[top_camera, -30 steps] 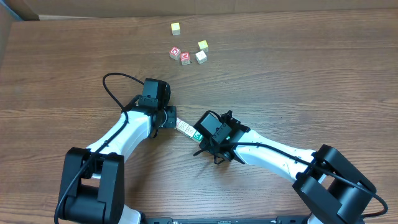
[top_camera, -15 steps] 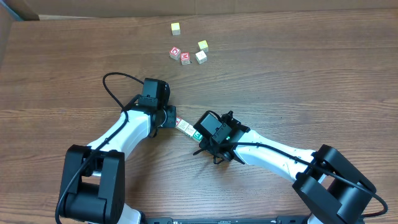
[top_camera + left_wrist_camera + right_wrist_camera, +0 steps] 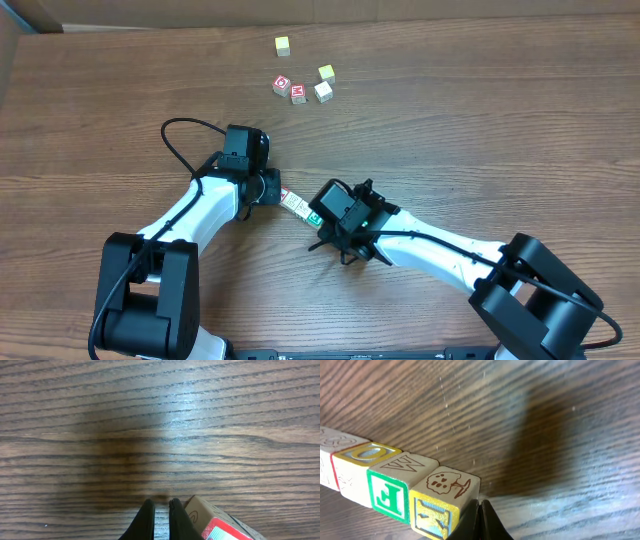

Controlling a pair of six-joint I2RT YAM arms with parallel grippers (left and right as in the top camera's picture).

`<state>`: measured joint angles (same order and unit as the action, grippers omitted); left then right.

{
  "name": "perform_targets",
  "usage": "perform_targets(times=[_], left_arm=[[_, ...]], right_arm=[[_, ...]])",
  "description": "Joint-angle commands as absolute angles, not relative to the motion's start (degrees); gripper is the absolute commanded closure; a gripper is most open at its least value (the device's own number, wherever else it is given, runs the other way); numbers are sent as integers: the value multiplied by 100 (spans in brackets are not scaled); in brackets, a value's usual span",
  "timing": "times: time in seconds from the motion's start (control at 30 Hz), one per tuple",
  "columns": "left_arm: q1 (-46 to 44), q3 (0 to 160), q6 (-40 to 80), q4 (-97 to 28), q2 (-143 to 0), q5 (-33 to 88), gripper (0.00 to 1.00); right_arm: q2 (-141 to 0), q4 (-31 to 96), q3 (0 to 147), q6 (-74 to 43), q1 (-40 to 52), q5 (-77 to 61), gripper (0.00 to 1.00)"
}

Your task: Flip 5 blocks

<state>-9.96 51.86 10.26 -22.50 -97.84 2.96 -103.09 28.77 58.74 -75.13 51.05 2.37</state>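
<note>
Several small wooden alphabet blocks (image 3: 297,205) lie in one row at the middle of the wood-grain surface (image 3: 480,130).

Left wrist: left tool (image 3: 157,512) closed, empty, beside the red-faced end block (image 3: 210,522).

Right wrist: right tool (image 3: 481,512) closed, empty, touching the tree-pictured end block (image 3: 447,485).

Your table (image 3: 210,415) is wood-grained, smooth, with a soft sheen where light strikes. The blocks (image 3: 405,467) look like pale bare wood with glossy painted faces. The left arm (image 3: 195,215) and right arm (image 3: 440,250) wear smooth white shells; the left gripper (image 3: 159,512) looks matt black.
</note>
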Motion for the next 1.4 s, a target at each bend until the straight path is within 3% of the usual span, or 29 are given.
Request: perform_targets(times=[0.0, 0.17, 0.5, 1.37], left_arm=[[-1041, 5203, 917, -2265, -9911, 711, 94], [-1041, 5203, 917, -2222, -9911, 762, 94], [-1041, 5203, 913, -2176, -9911, 974, 94], [-1041, 5203, 788, -1859, -9911, 1011, 94]], right_arm=[[-10300, 2705, 5994, -7679, 5231, 257, 96], [-10300, 2576, 5994, -7756, 5251, 255, 96], [-10538, 2521, 5994, -9006, 5321, 250, 96], [-10790, 1647, 5994, -9780, 5636, 298, 96]])
